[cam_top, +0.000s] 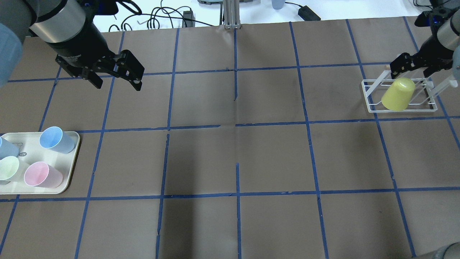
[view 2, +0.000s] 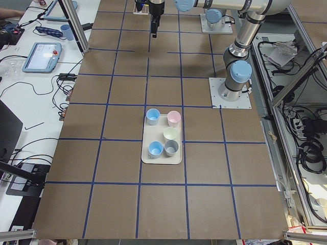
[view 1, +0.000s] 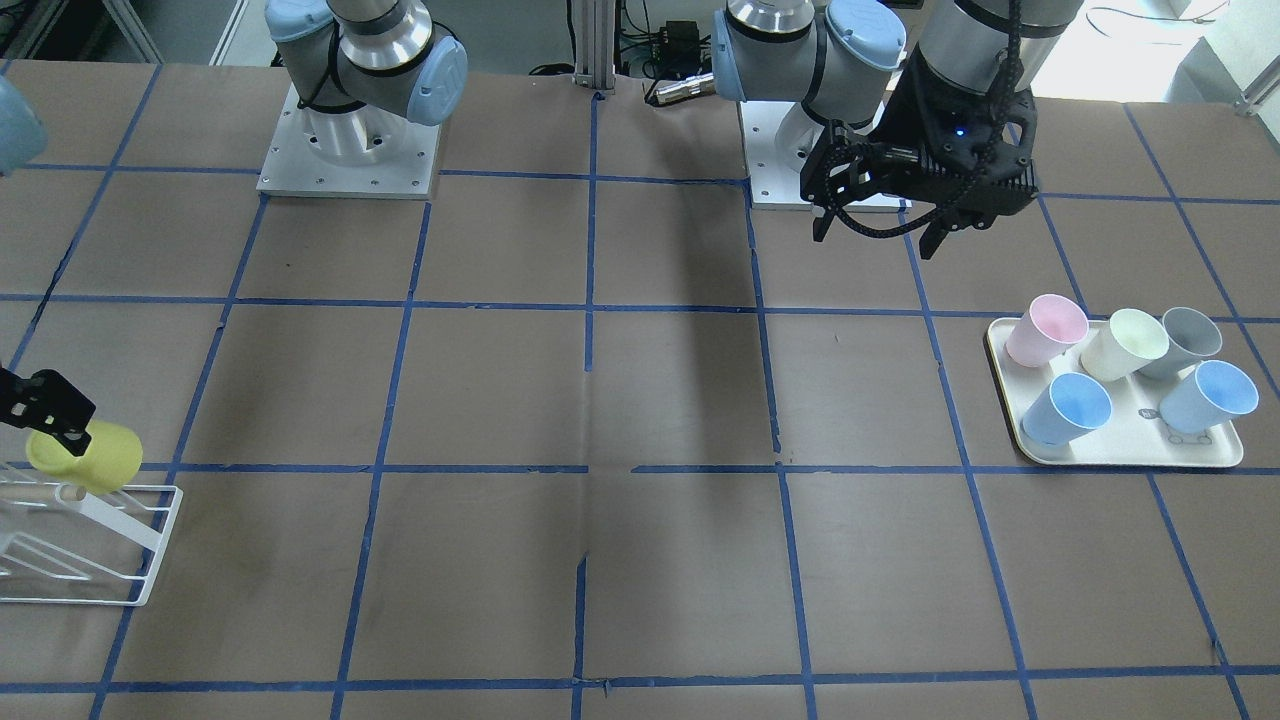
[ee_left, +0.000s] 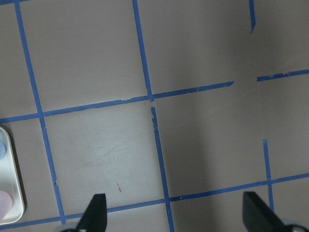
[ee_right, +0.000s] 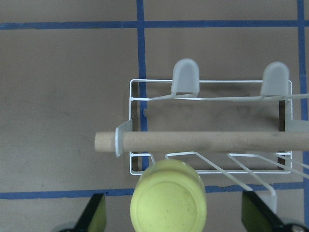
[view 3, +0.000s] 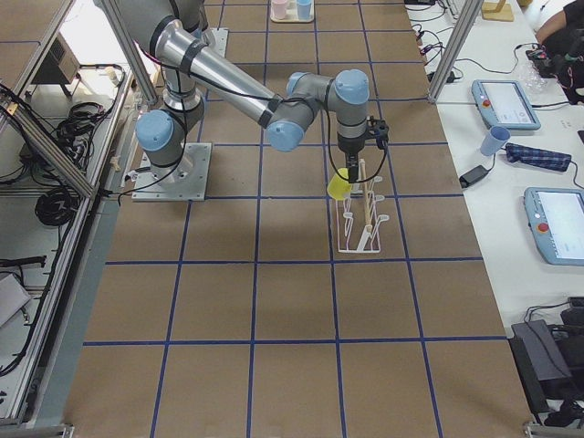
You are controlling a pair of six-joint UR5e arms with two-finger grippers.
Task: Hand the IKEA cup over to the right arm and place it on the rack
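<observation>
Front: yellow cup [view 1: 85,455] tipped bottom-up on the end of the rack [view 1: 120,522], right gripper [view 1: 60,420] just beside it.

Overhead: left gripper [cam_top: 118,84] spread and empty, well apart from the tray [cam_top: 70,169].

Right wrist: fingers [ee_right: 94,215] released, clear of the cup on either side, dowel [ee_right: 203,141] just ahead.

Could knock the cup off its prong or snag the dowel if lifted crookedly.

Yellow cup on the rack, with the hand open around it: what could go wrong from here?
1. The right hand is open, with its fingers on either side of the IKEA cup. If it pulls away off-line, it could clip the cup and knock it loose.
2. The cup sits upside down and tilted at one end of the rack, overlapping the edge wire. It may be poorly seated and could slide or tip off.
</observation>
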